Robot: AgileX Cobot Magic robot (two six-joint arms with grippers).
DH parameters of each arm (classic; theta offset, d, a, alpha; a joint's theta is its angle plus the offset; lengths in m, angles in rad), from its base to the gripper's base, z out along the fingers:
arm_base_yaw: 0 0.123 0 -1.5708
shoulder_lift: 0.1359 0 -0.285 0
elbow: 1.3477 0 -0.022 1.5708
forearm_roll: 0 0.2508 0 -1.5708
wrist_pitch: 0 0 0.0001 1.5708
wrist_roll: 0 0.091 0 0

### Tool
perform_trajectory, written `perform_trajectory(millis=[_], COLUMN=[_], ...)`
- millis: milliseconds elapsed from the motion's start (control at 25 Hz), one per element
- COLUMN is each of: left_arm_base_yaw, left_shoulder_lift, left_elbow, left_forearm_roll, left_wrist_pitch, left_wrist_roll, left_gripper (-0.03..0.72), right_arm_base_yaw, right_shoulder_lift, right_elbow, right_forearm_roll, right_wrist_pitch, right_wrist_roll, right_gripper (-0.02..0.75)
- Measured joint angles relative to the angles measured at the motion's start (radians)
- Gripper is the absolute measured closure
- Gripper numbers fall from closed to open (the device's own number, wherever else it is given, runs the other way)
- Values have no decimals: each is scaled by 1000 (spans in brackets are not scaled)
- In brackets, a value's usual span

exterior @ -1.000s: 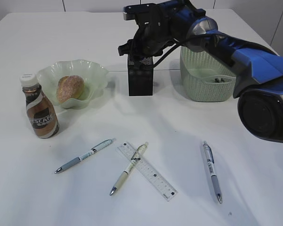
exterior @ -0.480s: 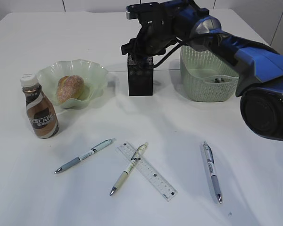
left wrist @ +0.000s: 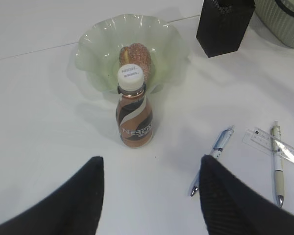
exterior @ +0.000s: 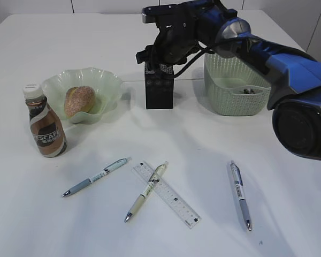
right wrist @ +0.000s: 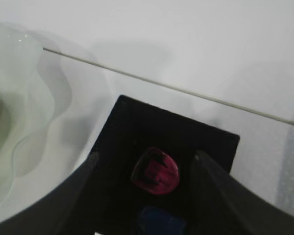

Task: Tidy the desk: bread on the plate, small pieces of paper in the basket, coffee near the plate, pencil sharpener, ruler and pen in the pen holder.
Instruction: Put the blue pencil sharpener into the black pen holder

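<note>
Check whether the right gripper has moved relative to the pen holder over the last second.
No. The right gripper has not noticeably shifted, judged against the black pen holder, which has stayed put; it hovers just above the holder's opening.

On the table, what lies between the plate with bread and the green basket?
The black pen holder stands between the plate and the basket, seen in the exterior view.

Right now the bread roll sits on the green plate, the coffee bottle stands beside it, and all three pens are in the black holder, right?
Not quite. The three pens lie on the table, not in the black holder, as the exterior view shows. The rest holds.
</note>
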Motion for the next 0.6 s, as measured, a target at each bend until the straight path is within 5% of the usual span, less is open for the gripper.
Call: perform_trajectory(millis=[600], left_arm_base_yaw=[0], left_shoulder_lift=[0], left_elbow=[0], left_forearm_roll=[-2], left_wrist_pitch=[-2], left_wrist_roll=[0], left_gripper=[266], right_arm_base_yaw=[-2], right_shoulder_lift=[-184], right_elbow=[0], right_forearm_roll=[-9], right_wrist_pitch=[304], right_wrist_roll=[0], right_gripper=[292])
